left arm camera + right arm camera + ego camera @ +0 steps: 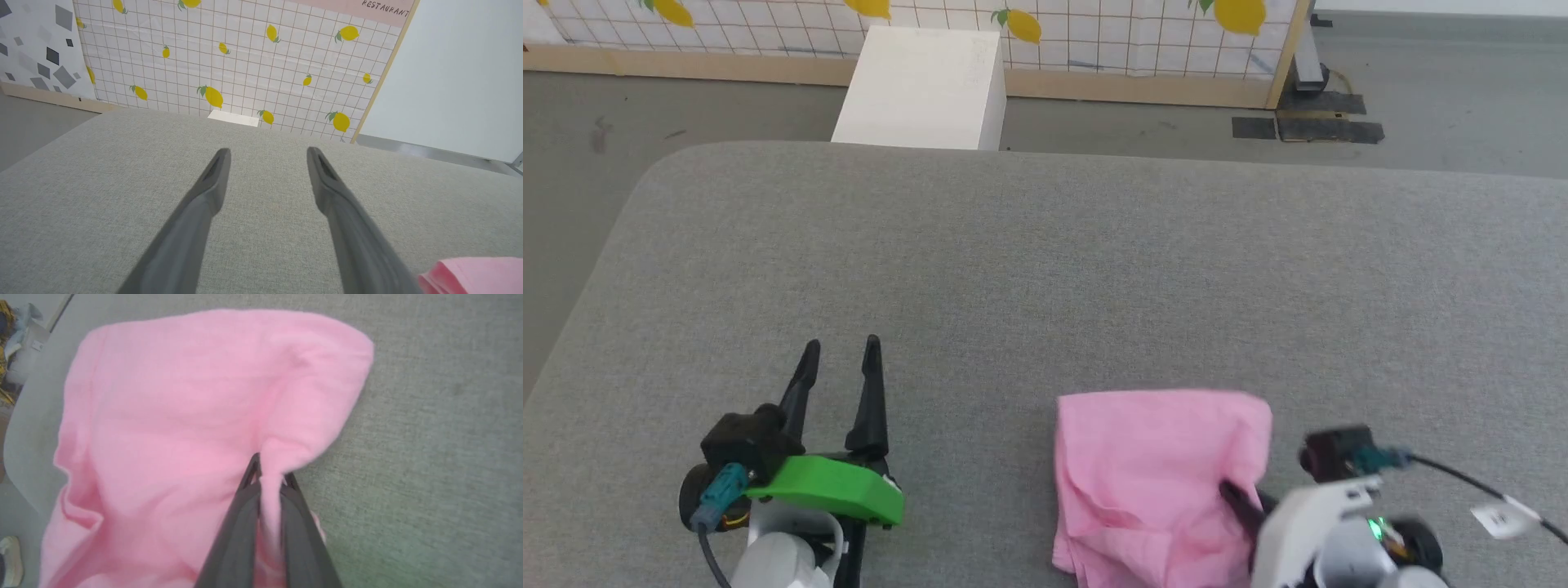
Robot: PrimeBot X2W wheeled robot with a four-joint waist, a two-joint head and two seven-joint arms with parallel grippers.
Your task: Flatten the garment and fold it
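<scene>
The pink garment lies bunched in a rough square on the grey surface, near its front edge and right of centre. My right gripper reaches in from the lower right, its fingers sunk into the cloth's right side. In the right wrist view the garment spreads ahead, and my right gripper is shut on a pinched fold of its edge, pink cloth squeezed between the two fingers. My left gripper rests open to the left, well apart from the cloth. A corner of the garment shows beside my open left gripper.
The grey padded table stretches far ahead and to both sides. A white box stands on the floor beyond its far edge. Behind it runs a lemon-patterned grid wall. A black cable trails from my right wrist.
</scene>
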